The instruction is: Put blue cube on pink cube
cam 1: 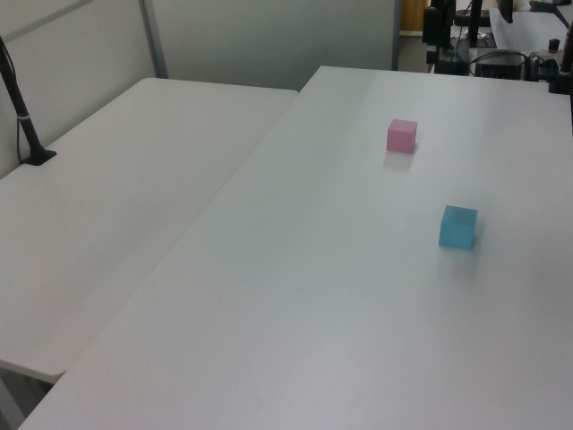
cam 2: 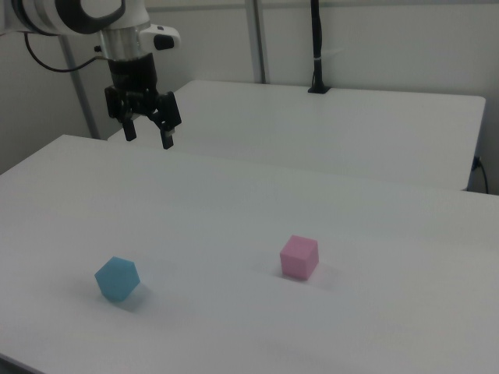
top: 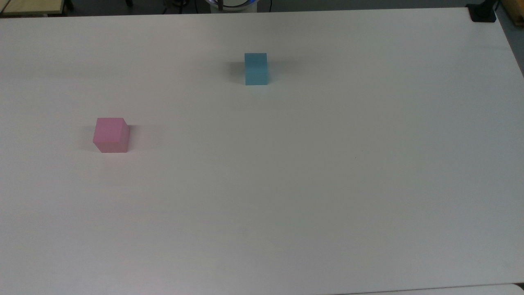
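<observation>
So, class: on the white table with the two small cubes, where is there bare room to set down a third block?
The white table is bare along the top view's whole right side and bottom, and between the matte sky-blue cube and the pastel pink cube. Nothing is crowded; the open gripper hangs high above the surface.

The arm [cam 2: 86, 15] was glossy white with black joint bands; a black two-finger gripper [cam 2: 148, 134] hung below, dark cable trailing behind.
</observation>
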Robot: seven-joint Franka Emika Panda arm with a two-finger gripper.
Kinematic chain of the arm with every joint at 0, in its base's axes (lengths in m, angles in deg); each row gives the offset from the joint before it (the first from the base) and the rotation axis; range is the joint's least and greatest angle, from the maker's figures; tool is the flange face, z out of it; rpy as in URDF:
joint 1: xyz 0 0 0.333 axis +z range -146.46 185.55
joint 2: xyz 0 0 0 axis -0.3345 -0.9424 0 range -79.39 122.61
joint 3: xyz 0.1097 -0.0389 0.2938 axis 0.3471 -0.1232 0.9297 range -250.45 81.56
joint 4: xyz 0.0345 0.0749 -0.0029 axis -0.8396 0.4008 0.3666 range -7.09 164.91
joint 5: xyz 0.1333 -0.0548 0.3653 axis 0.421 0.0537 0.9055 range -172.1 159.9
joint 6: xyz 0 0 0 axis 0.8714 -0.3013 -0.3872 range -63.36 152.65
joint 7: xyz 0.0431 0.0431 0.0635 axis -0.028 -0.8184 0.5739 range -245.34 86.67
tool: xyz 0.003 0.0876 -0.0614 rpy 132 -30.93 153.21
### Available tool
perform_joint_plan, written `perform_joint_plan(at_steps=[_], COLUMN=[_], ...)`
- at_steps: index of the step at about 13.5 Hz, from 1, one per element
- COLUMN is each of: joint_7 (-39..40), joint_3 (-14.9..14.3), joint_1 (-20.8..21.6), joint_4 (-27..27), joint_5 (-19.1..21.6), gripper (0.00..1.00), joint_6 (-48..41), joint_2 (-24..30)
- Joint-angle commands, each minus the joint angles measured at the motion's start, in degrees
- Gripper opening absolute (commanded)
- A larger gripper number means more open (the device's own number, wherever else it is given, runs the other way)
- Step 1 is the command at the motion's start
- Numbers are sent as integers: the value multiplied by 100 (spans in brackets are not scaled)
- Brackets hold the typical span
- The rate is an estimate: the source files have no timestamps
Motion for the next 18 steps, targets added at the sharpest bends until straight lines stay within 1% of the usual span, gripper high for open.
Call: perform_joint_plan(at_steps=[1,6,9,11,13,15,16,18], joint_7=[-86,-86,-147,-165,-261,-646,-831,-1051], joint_3=[-54,-54,-19,-19,-19,-10,-10,-10], joint_1=[226,569,903,1000,1097,1263,1351,1492], joint_4=[1076,2071,2634,3055,3757,4460,4603,4604], joint_5=[-44,-44,-44,-35,-26,-35,-44,-70], gripper=[100,100,100,100,100,100,100,100], joint_6=[151,240,266,712,1546,2573,2821,3043], joint_2=[915,1690,1920,1929,1920,1815,1658,1289])
